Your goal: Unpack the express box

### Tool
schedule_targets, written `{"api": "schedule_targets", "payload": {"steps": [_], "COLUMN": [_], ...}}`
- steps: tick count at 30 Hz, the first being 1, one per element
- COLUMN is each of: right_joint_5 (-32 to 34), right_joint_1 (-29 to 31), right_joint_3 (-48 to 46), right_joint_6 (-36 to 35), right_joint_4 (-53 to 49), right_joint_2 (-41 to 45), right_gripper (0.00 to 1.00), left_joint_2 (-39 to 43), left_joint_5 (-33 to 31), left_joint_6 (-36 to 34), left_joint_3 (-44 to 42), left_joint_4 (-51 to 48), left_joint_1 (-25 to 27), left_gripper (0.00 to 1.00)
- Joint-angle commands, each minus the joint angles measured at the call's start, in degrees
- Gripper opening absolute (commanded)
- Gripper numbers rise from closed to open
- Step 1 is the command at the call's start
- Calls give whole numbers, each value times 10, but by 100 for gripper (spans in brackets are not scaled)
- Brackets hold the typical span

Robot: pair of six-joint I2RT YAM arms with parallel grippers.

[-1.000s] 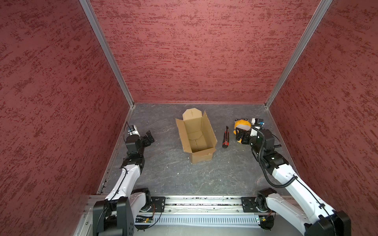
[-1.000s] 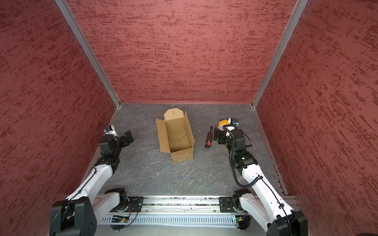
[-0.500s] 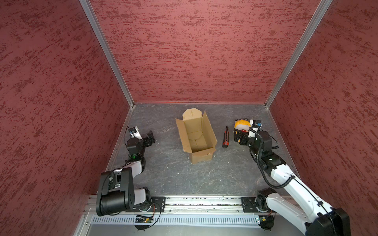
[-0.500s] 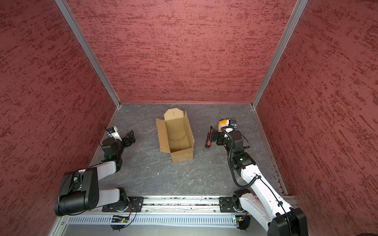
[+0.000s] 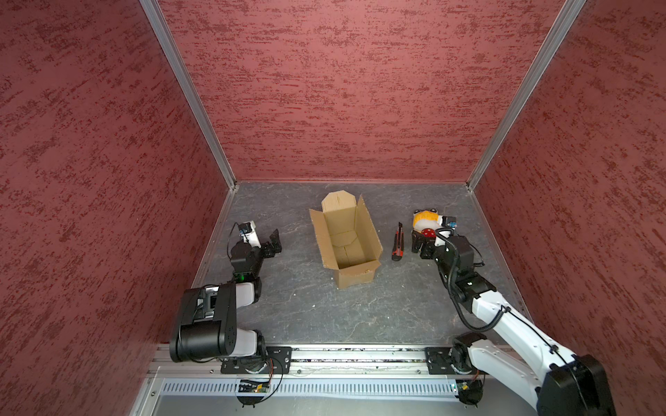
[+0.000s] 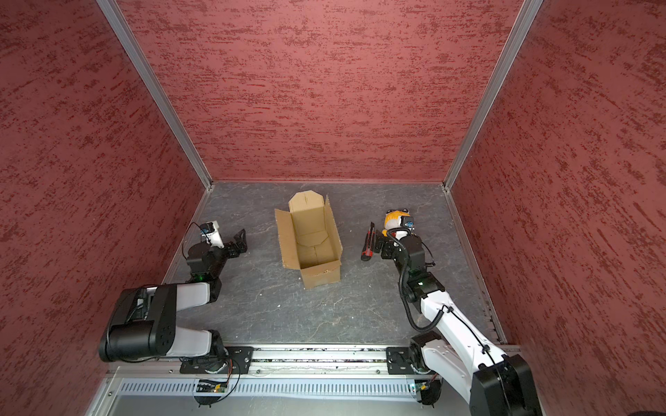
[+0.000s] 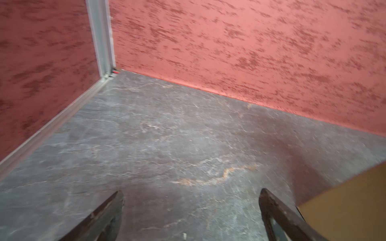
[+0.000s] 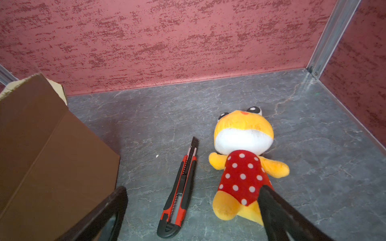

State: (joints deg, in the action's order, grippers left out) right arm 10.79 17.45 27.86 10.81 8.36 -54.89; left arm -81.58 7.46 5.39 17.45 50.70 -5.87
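Observation:
The express box stands mid-floor, a brown carton with its flaps open and its inside bare in both top views. My left gripper hovers open to its left, well apart; the left wrist view shows the open left gripper over bare floor with the box corner beside one finger. My right gripper is open, right of the box, well above the floor. In the right wrist view the open right gripper spans a utility knife and the feet of a plush toy, gripping neither.
The red-and-black utility knife lies between the box and the orange-and-yellow plush toy. Red walls close in the grey floor on three sides. The box wall stands close beside one right finger.
The left arm has folded, its elbow rising toward the camera, with the gripper staying low and open. The right gripper has come down a little.

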Motion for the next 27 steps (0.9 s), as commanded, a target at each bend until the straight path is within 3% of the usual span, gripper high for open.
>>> {"api": "schedule_targets", "payload": {"steps": [1,3,12,27], "right_joint_5": [50,69,132,103], "right_joint_1": [4,4,-7,-87], "right_joint_3": [-20,-36,-91,-122], "right_joint_6": [-36,-50,-111,-132], "right_joint_4": [61,85,179,411], "right_joint_2": [-1,0,-7,-171], "right_gripper": [99,99,99,99], "left_joint_2": [-26,-47,-63,-64], "left_joint_5": [-30,-44,-64,-47], "left_joint_6": [-62,-86,-70,-64], "left_joint_3": [19,26,37,43], "left_joint_4": [16,23,14,3], "left_joint_1": [37,60,54,45], "left_gripper": [100,100,100,100]}}
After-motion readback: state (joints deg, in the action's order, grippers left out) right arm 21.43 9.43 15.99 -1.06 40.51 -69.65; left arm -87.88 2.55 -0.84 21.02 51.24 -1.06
